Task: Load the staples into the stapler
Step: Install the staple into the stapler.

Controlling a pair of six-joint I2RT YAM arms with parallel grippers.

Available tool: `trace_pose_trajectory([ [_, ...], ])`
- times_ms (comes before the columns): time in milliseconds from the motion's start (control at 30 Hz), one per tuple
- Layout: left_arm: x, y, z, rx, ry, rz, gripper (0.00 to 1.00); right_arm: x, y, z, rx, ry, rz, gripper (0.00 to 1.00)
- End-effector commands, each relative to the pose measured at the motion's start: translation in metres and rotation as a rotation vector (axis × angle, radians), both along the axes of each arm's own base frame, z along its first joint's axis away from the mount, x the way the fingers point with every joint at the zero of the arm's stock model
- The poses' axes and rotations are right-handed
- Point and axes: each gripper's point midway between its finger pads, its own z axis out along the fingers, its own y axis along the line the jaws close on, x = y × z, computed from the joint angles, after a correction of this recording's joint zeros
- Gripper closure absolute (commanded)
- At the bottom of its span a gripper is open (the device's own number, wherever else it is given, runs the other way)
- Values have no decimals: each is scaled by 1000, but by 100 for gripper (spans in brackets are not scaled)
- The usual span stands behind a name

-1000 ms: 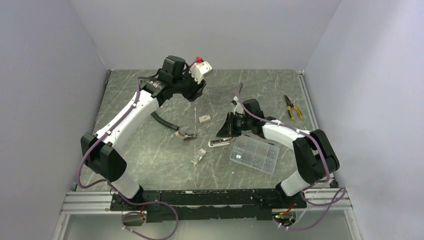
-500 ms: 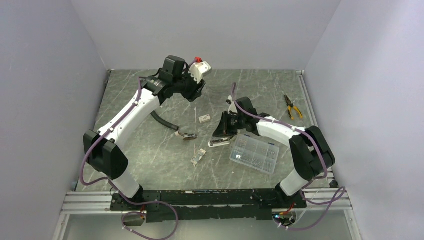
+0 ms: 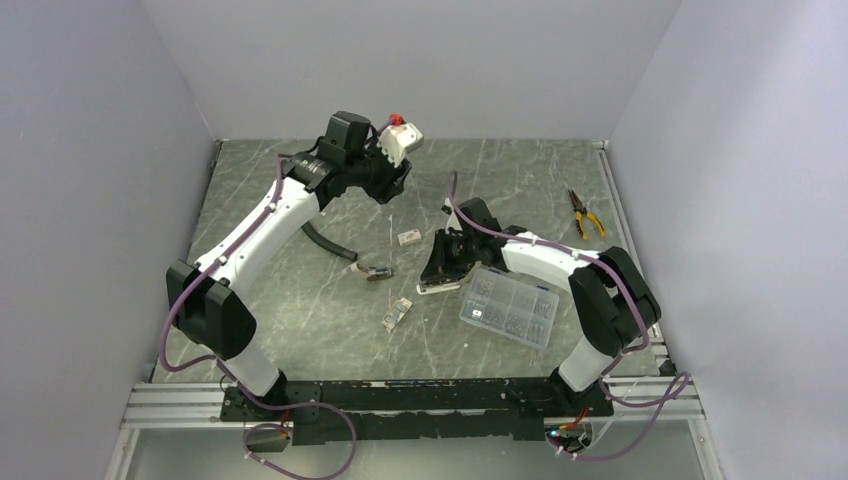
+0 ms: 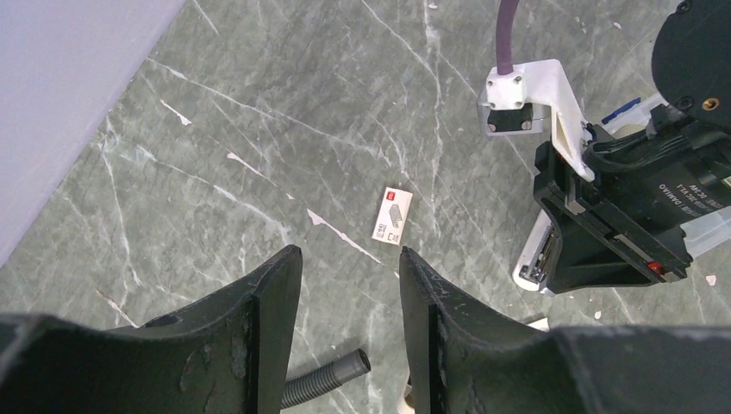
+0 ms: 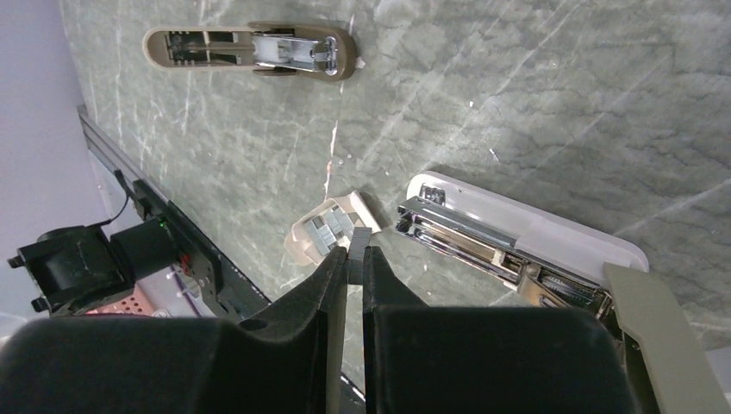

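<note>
Starting at the right jaws, these are seen all but closed, only a sliver of gap being left between the fingers; whether anything thin is pinched at their tips cannot be made out. Just beside them the stapler is laid open on the worktop, its chrome channel exposed on the white base and its olive top arm cut off at the edge of the wrist view; from above it is largely hidden by the right wrist. A small opened box of staples is set near the channel's end, with grey strips visible inside. The left jaws are held partly open and empty above the far worktop, with a closed white staple box seen beyond the fingertips. A second olive stapler-like piece is placed well apart. A clear compartment box is set beside the right arm, its metal contents too small to be told apart.
</note>
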Motion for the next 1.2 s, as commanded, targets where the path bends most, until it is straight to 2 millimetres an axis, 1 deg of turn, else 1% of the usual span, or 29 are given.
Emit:
trace_pose_trajectory([
  [0, -8, -2, 25, -61, -39, -16, 49, 9, 1, 5, -11, -30, -21, 100],
  [1167, -13, -8, 24, -81, -17, -51, 48, 13, -7, -11, -87, 7, -93, 100],
])
